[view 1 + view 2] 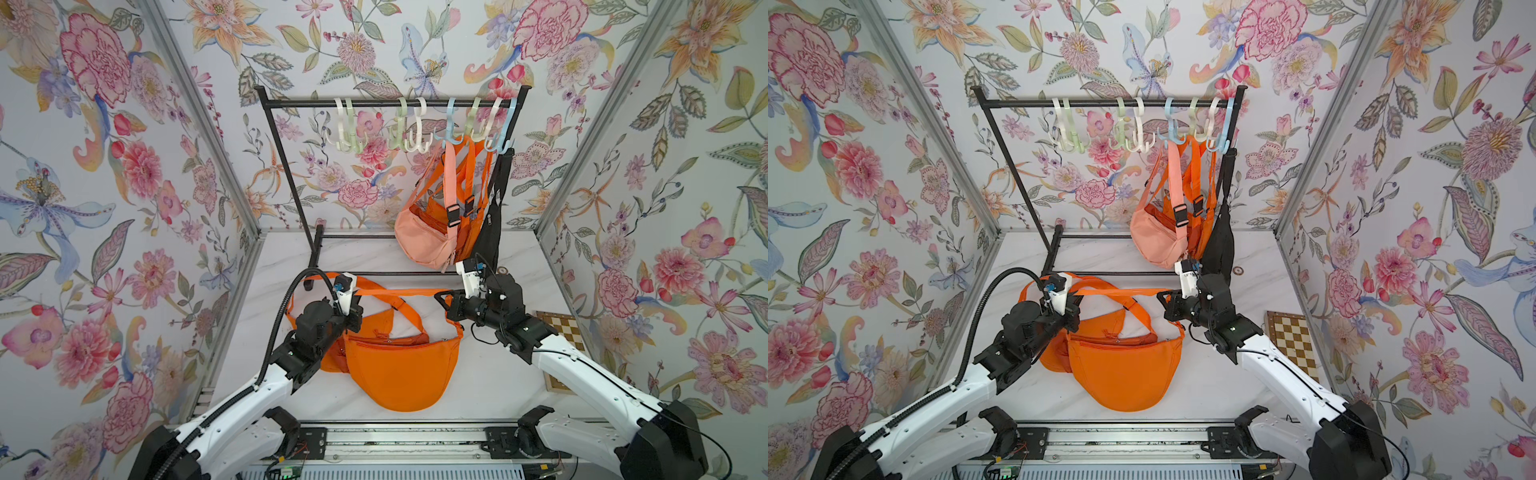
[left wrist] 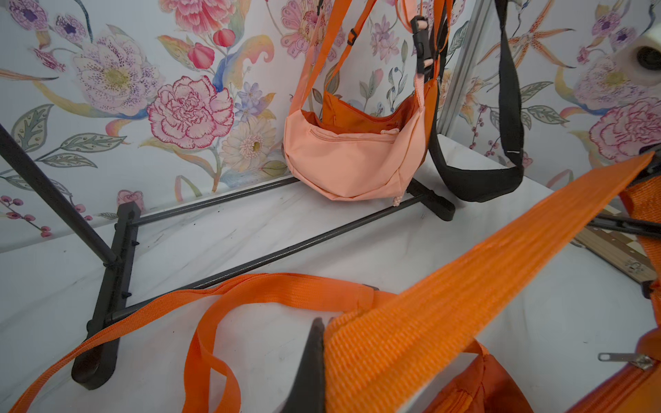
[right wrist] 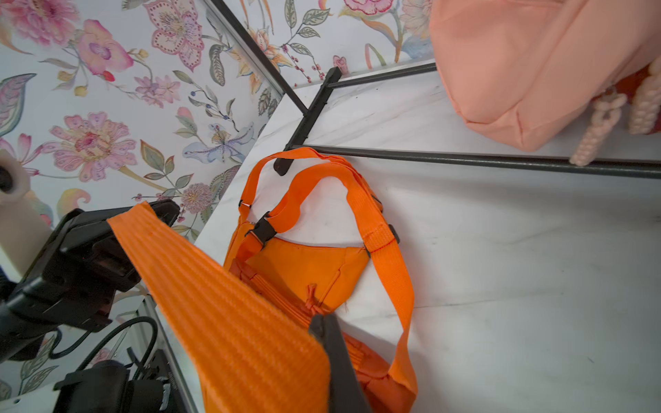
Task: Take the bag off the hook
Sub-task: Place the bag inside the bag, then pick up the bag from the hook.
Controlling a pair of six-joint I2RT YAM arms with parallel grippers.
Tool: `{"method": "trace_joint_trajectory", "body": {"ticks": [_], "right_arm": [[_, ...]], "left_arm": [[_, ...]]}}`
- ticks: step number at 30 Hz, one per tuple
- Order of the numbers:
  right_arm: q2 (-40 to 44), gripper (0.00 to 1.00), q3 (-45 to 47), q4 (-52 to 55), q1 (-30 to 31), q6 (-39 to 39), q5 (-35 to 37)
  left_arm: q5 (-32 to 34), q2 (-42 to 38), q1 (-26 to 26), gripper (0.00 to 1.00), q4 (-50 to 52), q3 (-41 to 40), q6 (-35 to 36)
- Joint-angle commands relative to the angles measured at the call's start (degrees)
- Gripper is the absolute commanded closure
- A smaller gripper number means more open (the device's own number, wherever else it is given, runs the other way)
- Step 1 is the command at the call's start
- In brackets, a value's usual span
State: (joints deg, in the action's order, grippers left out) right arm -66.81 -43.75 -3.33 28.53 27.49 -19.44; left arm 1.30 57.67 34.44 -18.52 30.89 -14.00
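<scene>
A large orange bag (image 1: 399,370) (image 1: 1121,365) lies flat on the marble table. Its orange strap (image 1: 399,292) (image 2: 500,250) (image 3: 214,304) runs taut above it between my two grippers. The left gripper (image 1: 357,294) (image 1: 1077,293) (image 2: 323,321) is shut on one end of that strap. At the other end the right gripper (image 1: 440,297) (image 1: 1160,296) (image 3: 320,318) is shut on it too. A second orange bag (image 3: 304,264) lies partly under my left arm. Pastel hooks (image 1: 451,124) hang from the black rail behind.
A peach bag (image 1: 424,232), an orange bag behind it and a black bag (image 1: 490,232) hang from hooks at the rail's right end. The rack's black base bars (image 1: 316,249) lie on the table. A chessboard (image 1: 561,328) lies by the right wall. Floral walls close in three sides.
</scene>
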Motion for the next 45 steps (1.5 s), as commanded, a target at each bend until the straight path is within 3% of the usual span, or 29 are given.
{"method": "trace_joint_trajectory", "body": {"ticks": [1,4,8,10,12,15,18,25,32,38,42,45], "right_arm": [[-4.58,1.0,0.86,-6.31,-2.98,1.3,0.65],[-8.82,0.91,0.08,-8.14,-3.66,0.02,0.15],[-13.84,0.49,-1.27,-9.3,-4.79,-0.94,-0.12],[-15.58,0.37,-1.82,-9.74,-5.27,-1.11,0.0],[-16.46,0.32,-2.29,-10.02,-5.75,-1.33,-0.14],[-16.7,0.3,-2.23,-10.55,-6.03,-1.56,-0.21],[-15.72,0.29,-1.66,-10.55,-6.3,-1.56,-0.25],[-9.92,0.29,-1.33,-8.28,-6.82,-2.14,-0.34],[-2.87,0.31,-4.04,-3.06,-8.06,-3.91,-0.26],[-2.5,0.48,-11.1,1.36,-9.85,-5.42,-0.43],[-5.33,0.46,-19.01,5.05,-9.86,-6.89,1.54],[-8.88,0.41,-26.81,8.82,-8.49,-8.39,8.42]], "left_arm": [[8.72,4.17,-2.08,0.98,-7.23,-2.32,-1.24],[9.68,7.94,-2.32,0.9,-11.91,-3.55,-2.1],[9.69,12.97,-2.75,0.69,-15.88,-2.82,-2.07],[9.87,15.37,-2.85,0.57,-15.92,-1.11,-1.74],[10.03,17.28,-2.95,0.49,-15.41,0.67,-1.65],[10.11,18.69,-2.91,0.4,-15.22,2.3,-1.73],[10.3,18.39,-2.96,0.25,-14.0,3.34,-1.6],[9.98,11.33,-2.96,0.01,-10.06,3.97,-1.3],[4.48,6.68,-2.86,0.01,-9.67,8.21,2.78],[1.84,12.13,-2.92,0.05,-10.82,17.42,7.29],[2.51,17.21,-2.97,0.06,-13.41,21.57,7.42],[2.84,19.6,-2.85,0.06,-16.42,21.8,4.53]]}}
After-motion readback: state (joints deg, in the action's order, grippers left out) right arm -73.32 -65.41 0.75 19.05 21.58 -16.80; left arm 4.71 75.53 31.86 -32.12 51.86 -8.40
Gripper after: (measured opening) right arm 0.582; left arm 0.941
